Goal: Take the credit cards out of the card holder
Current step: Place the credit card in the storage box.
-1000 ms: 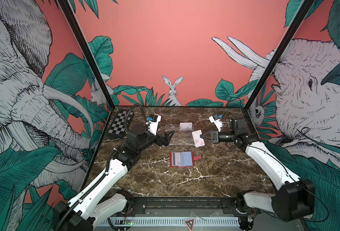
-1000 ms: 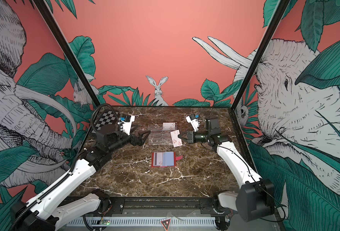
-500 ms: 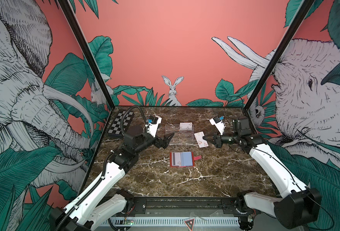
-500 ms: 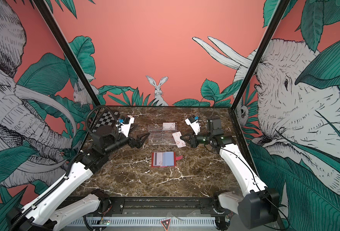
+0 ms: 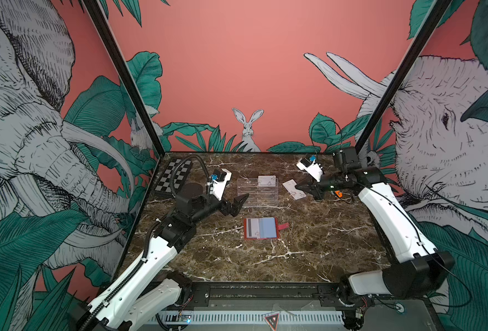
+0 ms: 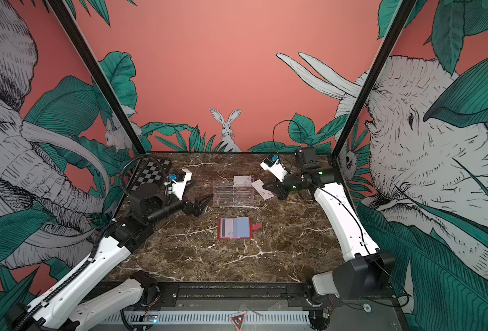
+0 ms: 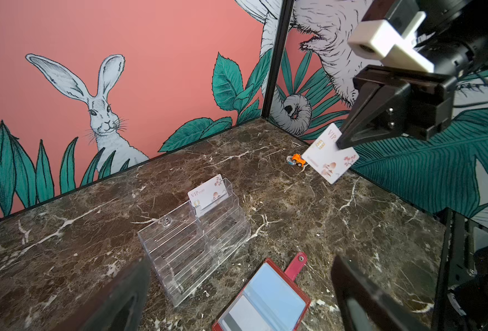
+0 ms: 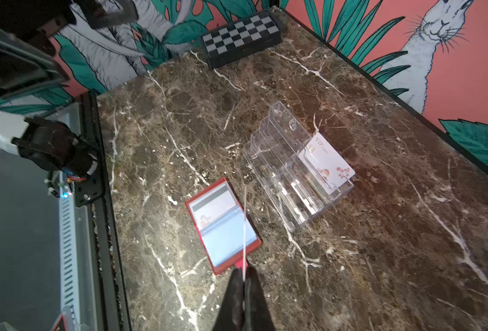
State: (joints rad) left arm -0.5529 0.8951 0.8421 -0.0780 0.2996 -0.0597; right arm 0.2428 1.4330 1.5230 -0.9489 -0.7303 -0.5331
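Observation:
The card holder (image 5: 261, 228) (image 6: 235, 228) lies open and flat on the marble table, red with pale blue sleeves and its snap tab pointing right. One sleeve holds a credit card (image 5: 253, 227) showing a dark stripe. My right gripper (image 5: 296, 187) (image 6: 266, 187) (image 8: 244, 270) is shut on another credit card (image 5: 294, 189) (image 7: 330, 154), held in the air right of the rack. In the right wrist view this card (image 8: 245, 226) shows edge-on. A third card (image 5: 267, 180) (image 8: 327, 163) stands in the rack. My left gripper (image 5: 240, 204) (image 7: 241, 266) hangs open and empty, left of the holder.
A clear acrylic tiered rack (image 5: 257, 193) (image 7: 191, 246) stands behind the card holder. A checkered board (image 5: 174, 179) lies at the back left corner. A small orange toy (image 7: 298, 160) sits on the table near the right wall, under my right arm.
My right gripper has moved a little to the right and farther back with its card, which has turned. My left gripper has drawn back slightly, still open.

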